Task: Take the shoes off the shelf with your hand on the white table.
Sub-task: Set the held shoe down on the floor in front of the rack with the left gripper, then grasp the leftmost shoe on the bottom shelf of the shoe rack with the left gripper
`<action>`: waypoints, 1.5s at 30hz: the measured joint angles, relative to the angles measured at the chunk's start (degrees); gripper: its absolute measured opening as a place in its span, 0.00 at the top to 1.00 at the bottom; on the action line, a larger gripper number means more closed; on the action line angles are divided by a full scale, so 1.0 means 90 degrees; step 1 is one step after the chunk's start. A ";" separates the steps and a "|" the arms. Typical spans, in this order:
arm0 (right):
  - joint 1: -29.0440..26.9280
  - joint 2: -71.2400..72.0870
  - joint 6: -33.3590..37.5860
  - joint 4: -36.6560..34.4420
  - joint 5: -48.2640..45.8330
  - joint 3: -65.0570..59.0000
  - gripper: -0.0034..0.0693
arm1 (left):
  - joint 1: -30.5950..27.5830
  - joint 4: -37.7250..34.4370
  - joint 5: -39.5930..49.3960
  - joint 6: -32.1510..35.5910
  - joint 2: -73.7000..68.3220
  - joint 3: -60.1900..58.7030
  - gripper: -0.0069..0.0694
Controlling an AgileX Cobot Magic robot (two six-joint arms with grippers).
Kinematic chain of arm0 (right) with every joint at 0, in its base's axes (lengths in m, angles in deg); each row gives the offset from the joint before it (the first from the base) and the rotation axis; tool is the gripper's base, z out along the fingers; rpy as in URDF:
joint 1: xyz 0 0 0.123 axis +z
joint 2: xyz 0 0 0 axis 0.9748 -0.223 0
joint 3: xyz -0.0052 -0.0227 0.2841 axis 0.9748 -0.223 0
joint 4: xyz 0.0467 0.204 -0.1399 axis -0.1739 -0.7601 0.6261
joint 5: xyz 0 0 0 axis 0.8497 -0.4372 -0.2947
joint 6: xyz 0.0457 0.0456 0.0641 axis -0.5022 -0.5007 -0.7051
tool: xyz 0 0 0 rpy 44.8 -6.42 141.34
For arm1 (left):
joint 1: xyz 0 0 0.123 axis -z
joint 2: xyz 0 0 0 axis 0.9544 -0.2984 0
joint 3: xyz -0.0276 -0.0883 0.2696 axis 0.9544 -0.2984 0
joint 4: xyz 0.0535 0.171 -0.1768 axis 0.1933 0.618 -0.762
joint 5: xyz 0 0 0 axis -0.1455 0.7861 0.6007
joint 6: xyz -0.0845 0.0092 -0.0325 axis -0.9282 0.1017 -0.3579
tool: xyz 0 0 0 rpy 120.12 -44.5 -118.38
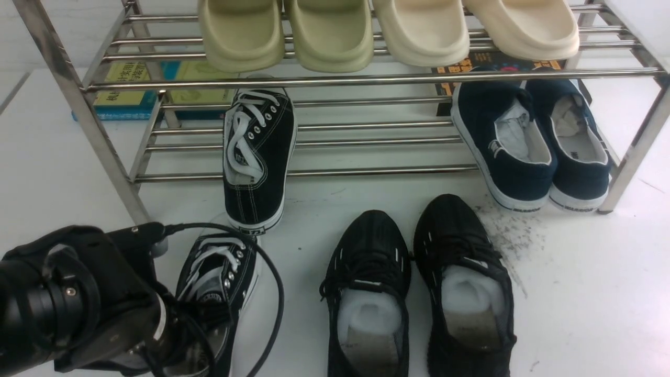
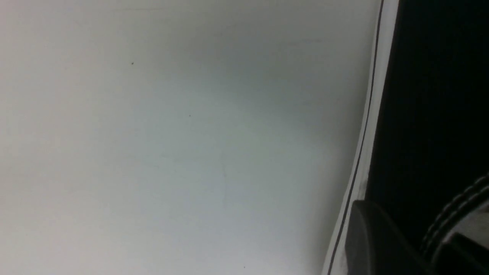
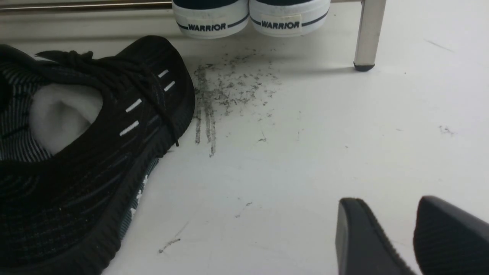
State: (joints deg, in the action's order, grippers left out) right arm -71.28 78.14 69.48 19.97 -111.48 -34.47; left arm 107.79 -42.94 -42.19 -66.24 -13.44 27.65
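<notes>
One black canvas sneaker with white laces stands on the white table at the front left. My left gripper is shut on its side wall near the heel, one finger outside by the white sole and one inside. The bulky black left arm hides that grip in the front view. The other canvas sneaker lies on the lower tier of the steel shelf, its heel hanging over the front rod. My right gripper is open and empty, low over the table.
Two black mesh sneakers stand on the table in front of the shelf. Navy slip-ons sit on the lower tier at the right, cream slippers on the top tier. Books lie behind. A shelf leg stands beyond my right gripper.
</notes>
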 joint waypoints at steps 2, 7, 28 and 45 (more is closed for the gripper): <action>0.0000 0.0000 0.0000 0.0000 0.0000 0.0000 0.63 | 0.0000 0.0017 -0.0018 -0.0064 0.0000 0.0000 0.71; 0.0000 0.0000 0.0000 0.0000 0.0000 0.0000 0.63 | 0.0000 0.0030 0.0245 -0.0139 0.0077 0.0101 0.46; 0.0000 0.0000 0.0000 0.0000 0.0000 0.0000 0.63 | 0.0000 0.0555 0.1501 0.0010 -0.0561 0.3671 0.34; 0.0000 0.0000 0.0000 0.0000 0.0000 0.0000 0.63 | -0.0856 -0.0405 0.0748 0.0804 -0.1964 0.4195 0.34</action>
State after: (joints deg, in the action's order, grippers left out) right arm -71.28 78.14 69.48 19.97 -111.48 -34.47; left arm 100.09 -46.58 -35.46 -59.01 -31.12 65.40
